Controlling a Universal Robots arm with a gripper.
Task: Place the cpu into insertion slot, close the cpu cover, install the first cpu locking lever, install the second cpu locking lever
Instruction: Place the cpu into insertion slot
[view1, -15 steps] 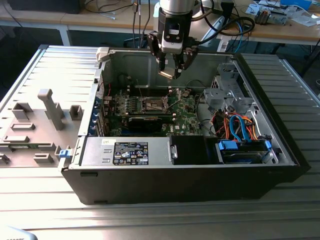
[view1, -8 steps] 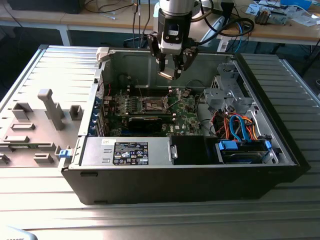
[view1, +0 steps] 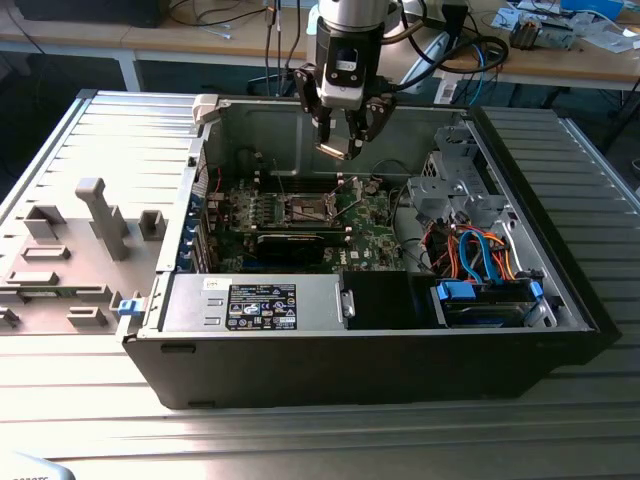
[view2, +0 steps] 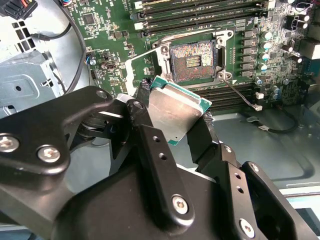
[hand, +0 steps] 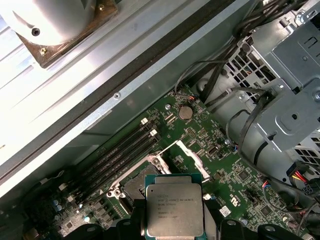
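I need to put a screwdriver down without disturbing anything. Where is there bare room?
Bare: the ribbed table between the computer case and the exterior camera, and a strip on the exterior view's right. Crowded: grey fixture blocks on the exterior view's left; inside the case, the pincer holds the cpu above the motherboard, cables alongside.

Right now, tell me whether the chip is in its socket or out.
Out. The gripper holds the chip clear above the board, and the socket lies bare, contacts showing.
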